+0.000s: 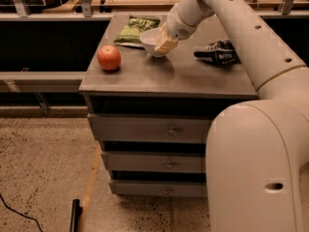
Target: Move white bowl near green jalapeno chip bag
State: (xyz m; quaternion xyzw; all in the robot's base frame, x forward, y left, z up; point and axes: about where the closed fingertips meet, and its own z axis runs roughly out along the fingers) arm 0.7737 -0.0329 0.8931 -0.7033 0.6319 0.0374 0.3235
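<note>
Gripper (165, 43) opening at rim of white bowl (150, 37), bowl just beside green chip bag (136, 29), red apple (109, 58) nearby, dark snack bag (217, 52) well apart, all on cabinet top (193, 79).

1. I count one bowl (152, 40), white, near the back edge of the bench (193, 76).
2. I see two snack bags: one green bag (137, 29) at the back-left corner and one dark bag (218, 52) toward the right edge.
3. There is one apple (109, 58), red, by the left edge.
4. I have one gripper (165, 43), opening at the bowl's right rim.
5. I count three drawers (169, 129) stacked under the bench top, each with one knob.
</note>
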